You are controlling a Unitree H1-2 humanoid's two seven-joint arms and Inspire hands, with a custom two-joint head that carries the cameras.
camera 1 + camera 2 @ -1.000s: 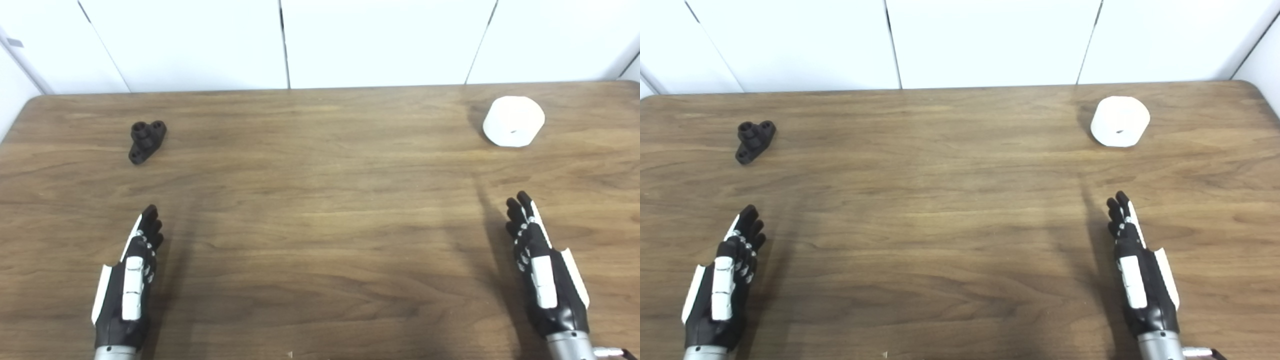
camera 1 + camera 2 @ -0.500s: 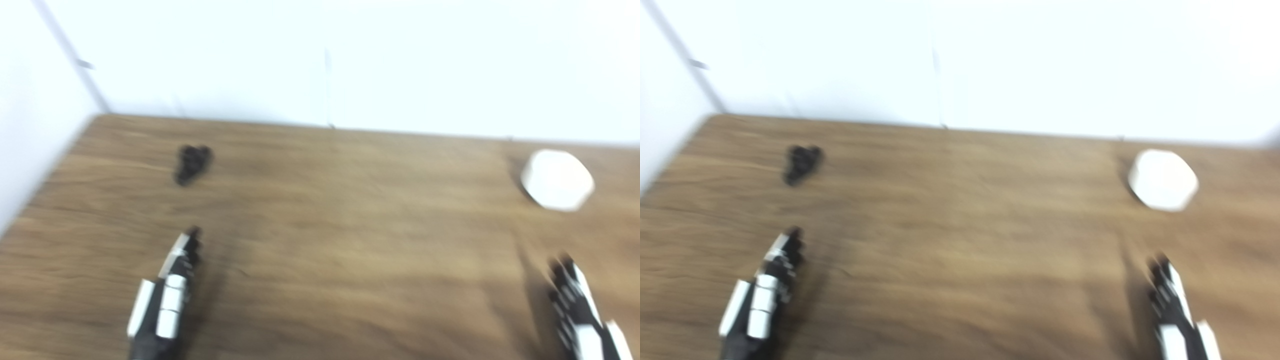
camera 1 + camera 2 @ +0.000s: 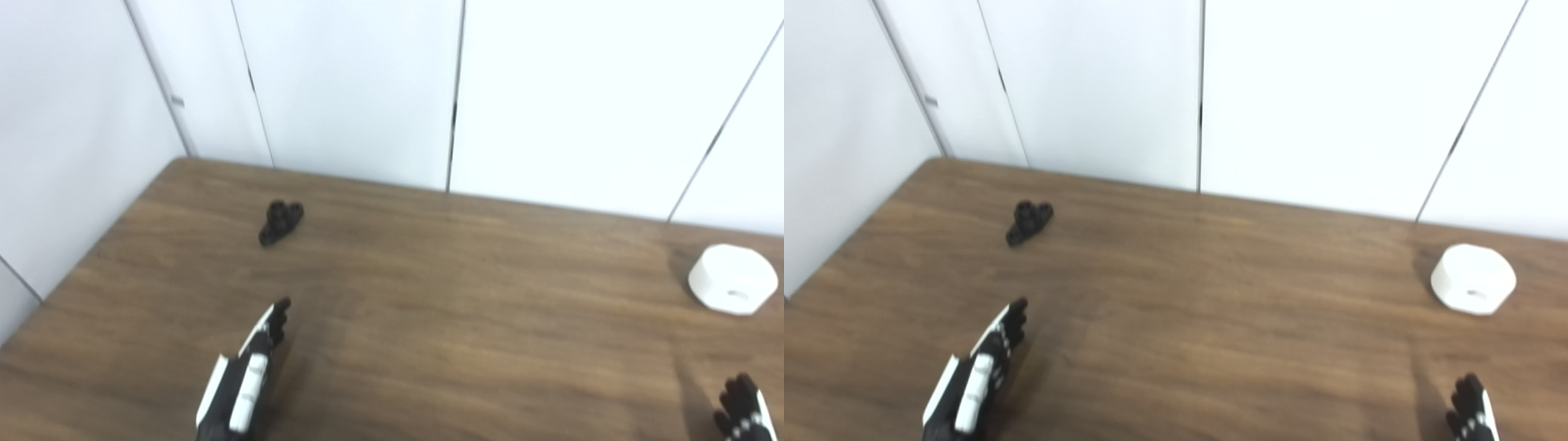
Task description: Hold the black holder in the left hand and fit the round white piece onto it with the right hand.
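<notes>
The small black holder lies on the wooden table at the far left, also in the right eye view. The round white piece with a small hole sits at the far right, also in the right eye view. My left hand is open and empty, fingers straight, well in front of the holder. My right hand shows only its fingertips at the bottom edge, in front of the white piece and apart from it.
White wall panels stand right behind the table's far edge and along its left side. The table's rounded far-left corner is in view.
The whole picture has shifted: the camera turned up and to the left, so things sit lower and further right. Both hands stay open in about the same places on the table.
</notes>
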